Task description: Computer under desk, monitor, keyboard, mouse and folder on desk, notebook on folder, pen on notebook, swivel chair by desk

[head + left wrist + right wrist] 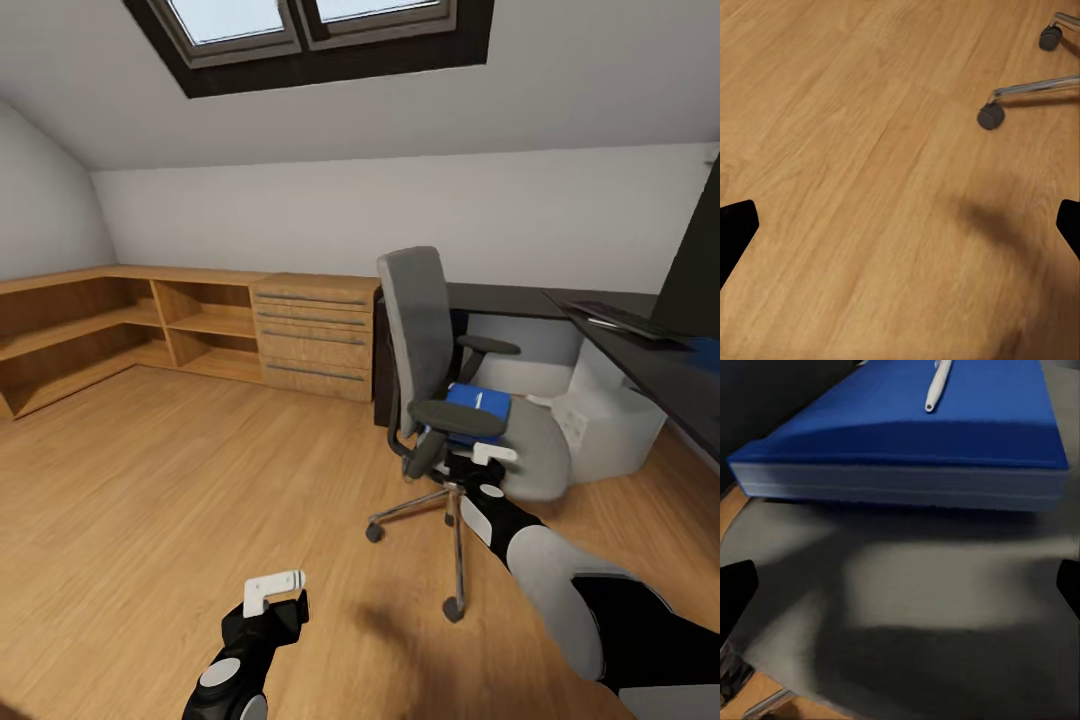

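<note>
Reaching at the front edge of the seat, the right gripper [494,455] has its two fingers spread wide, clamped on nothing. Just beyond it one blue folder [937,427] lies flat on the swivel chair [440,370], with one white pen [938,384] on top. The left gripper [275,590] hangs over bare floor [870,187], fingers apart. One keyboard [625,320] sits on the desk [660,375]; one computer [605,415] stands beneath.

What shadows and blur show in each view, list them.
Head view: a soft shadow lies on the floor under the swivel chair; even daylight, no glare. Left wrist view: a faint smudge of shadow on the planks near a castor. Right wrist view: the folder and pen look soft, with blurred shadow bands across the grey seat.
</note>
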Available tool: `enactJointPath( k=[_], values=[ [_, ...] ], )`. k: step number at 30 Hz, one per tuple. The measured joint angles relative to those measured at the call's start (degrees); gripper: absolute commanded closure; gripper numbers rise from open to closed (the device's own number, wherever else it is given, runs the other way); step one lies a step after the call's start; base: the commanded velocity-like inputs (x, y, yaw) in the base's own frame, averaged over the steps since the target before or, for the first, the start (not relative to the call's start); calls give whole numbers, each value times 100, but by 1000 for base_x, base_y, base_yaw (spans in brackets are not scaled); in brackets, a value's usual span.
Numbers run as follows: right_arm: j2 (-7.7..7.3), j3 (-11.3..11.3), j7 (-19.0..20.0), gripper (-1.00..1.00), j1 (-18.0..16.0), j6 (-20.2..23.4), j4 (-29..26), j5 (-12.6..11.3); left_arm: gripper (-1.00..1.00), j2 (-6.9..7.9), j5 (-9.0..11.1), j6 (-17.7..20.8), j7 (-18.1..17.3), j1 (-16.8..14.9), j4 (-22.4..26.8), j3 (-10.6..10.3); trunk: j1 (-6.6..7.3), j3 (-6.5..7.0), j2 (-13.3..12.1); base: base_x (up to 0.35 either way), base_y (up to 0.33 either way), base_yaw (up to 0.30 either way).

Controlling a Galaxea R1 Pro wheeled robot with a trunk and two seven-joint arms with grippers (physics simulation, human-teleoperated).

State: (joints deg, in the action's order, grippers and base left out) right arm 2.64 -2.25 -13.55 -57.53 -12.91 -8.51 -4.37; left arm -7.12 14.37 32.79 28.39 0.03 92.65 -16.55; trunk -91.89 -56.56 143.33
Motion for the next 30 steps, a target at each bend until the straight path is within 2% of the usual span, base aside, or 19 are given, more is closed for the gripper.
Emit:
enactJointPath(
  k=[7, 24, 30],
  values=[
    [-4, -1, 0, -100, 1, 0, -8, 1, -100, 0, -4, 0, 0, 4, -1, 0, 0, 3, 0, 0, 0, -68],
    [-32, -13, -14, -100, 1, 9, -23, 8, -100, 7, 3, -8, 8, 0, -2, 21, 0, 40, 0, 0, 0, -269],
    [-38, -16, -17, -100, 1, 9, -25, 8, -100, 3, 8, -8, 6, 0, 1, 184, 0, 52, 0, 0, 0, -285]
  ],
)
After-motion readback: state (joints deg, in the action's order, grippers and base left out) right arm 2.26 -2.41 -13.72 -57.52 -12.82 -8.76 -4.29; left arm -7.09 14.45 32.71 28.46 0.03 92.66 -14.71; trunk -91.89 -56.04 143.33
